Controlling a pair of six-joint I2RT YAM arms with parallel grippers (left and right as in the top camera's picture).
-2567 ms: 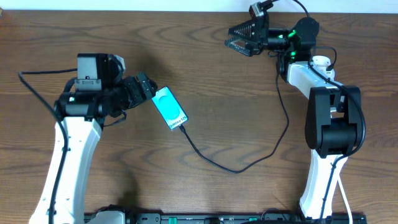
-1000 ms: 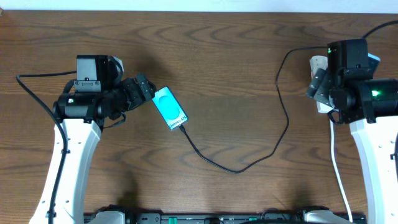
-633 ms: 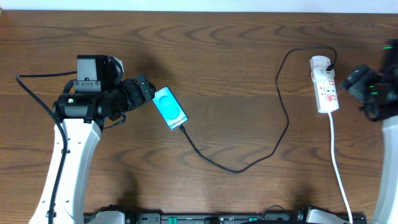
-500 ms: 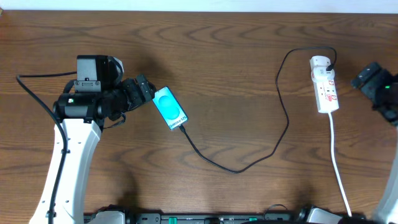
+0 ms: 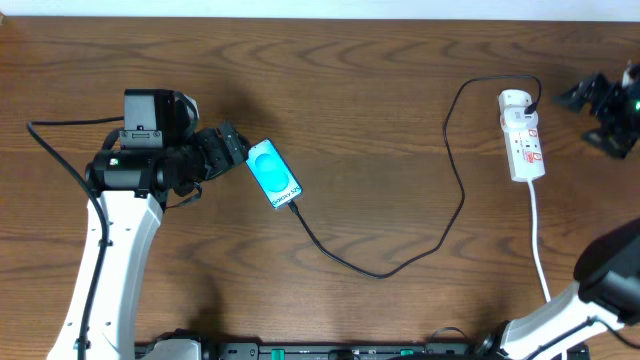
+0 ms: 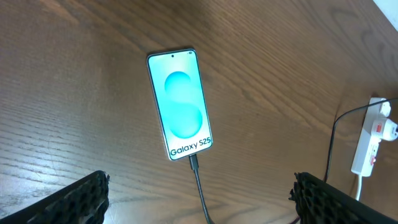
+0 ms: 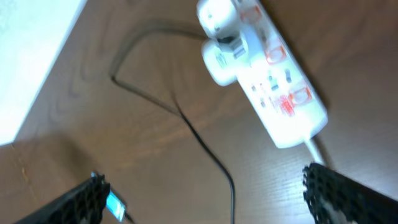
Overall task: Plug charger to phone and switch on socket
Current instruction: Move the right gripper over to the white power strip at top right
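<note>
The phone (image 5: 273,173) lies screen up, lit cyan, left of the table's middle; the left wrist view shows the phone (image 6: 180,102) with "Galaxy S25" on it. The black charger (image 5: 380,272) has its tip in the phone's bottom edge (image 6: 193,162) and loops right to the white socket (image 5: 522,135). My left gripper (image 5: 232,145) stands open just left of the phone, holding nothing. My right gripper (image 5: 583,96) is open at the far right edge, right of the socket. In the right wrist view the socket (image 7: 267,74) and charger (image 7: 205,140) lie beyond the open right gripper (image 7: 205,183).
The socket's thick white cord (image 5: 540,250) runs toward the table's front edge. A white wall strip (image 5: 320,8) borders the far side of the brown wooden table (image 5: 380,150). The left arm's black cable (image 5: 60,160) trails at the left.
The right arm has swung off the socket, out to the right edge and then toward the far side. The socket is now uncovered. Left arm, phone and charger have not moved.
</note>
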